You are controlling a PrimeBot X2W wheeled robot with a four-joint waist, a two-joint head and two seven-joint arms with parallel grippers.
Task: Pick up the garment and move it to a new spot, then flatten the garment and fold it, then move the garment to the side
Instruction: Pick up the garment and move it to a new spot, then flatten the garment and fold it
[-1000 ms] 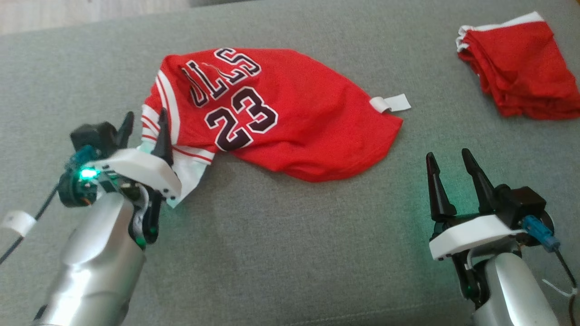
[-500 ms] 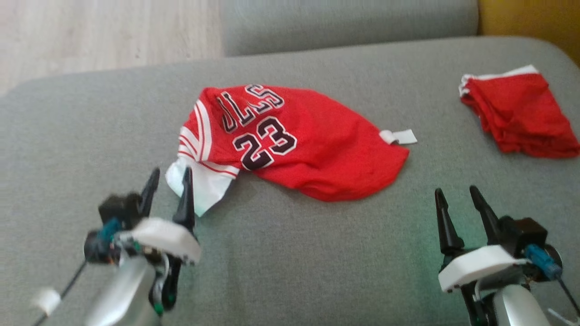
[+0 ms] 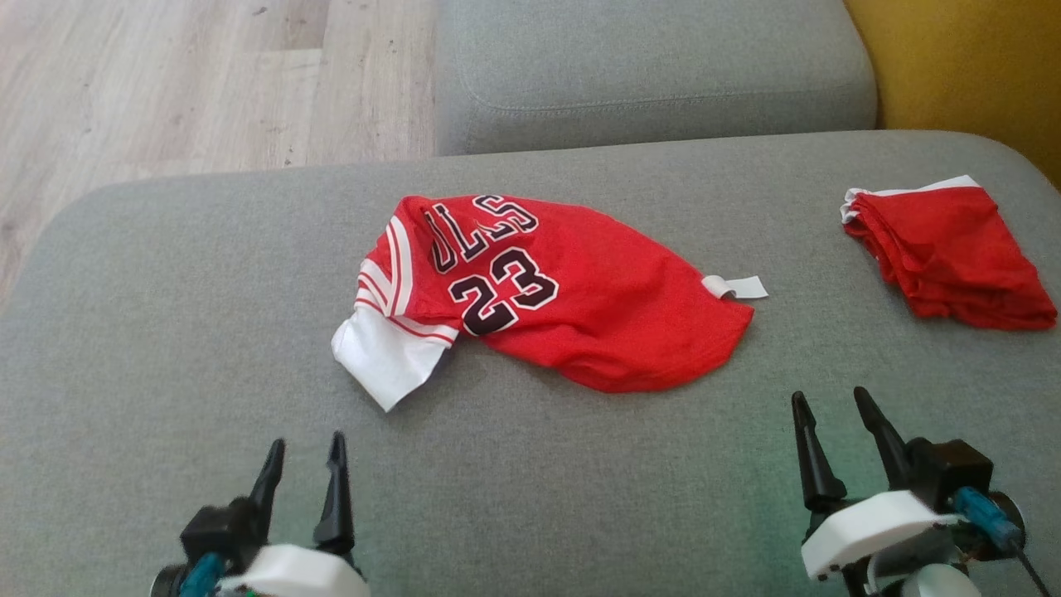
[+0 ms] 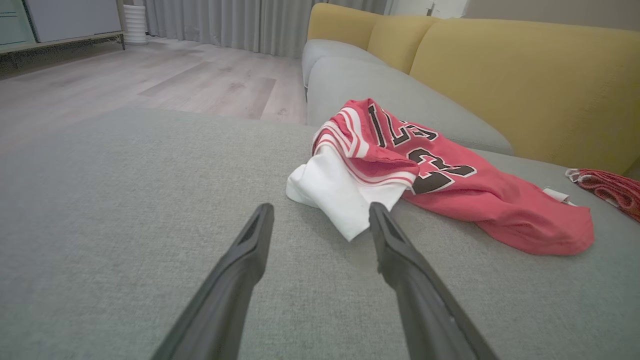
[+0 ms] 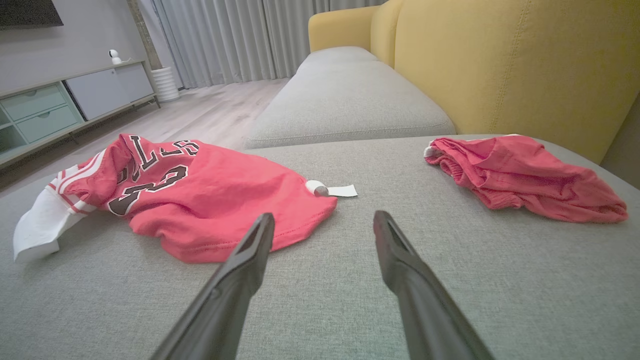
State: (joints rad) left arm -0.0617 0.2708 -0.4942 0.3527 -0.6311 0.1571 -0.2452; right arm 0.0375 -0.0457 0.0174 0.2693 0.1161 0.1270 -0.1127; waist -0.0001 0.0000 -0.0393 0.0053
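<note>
Ahead of the spread, empty left hand [image 3: 307,441] and right hand [image 3: 829,395], the jersey [image 3: 580,307] lies rumpled, probably relocated; flattening, folding and setting aside remain.

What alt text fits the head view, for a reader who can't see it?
A crumpled red number 23 jersey lies in the middle of a grey sofa cushion, with nothing touching it. The left gripper and right gripper sit open near the bottom edge, both short of the jersey. A second red garment lies bunched at the far right.
</note>
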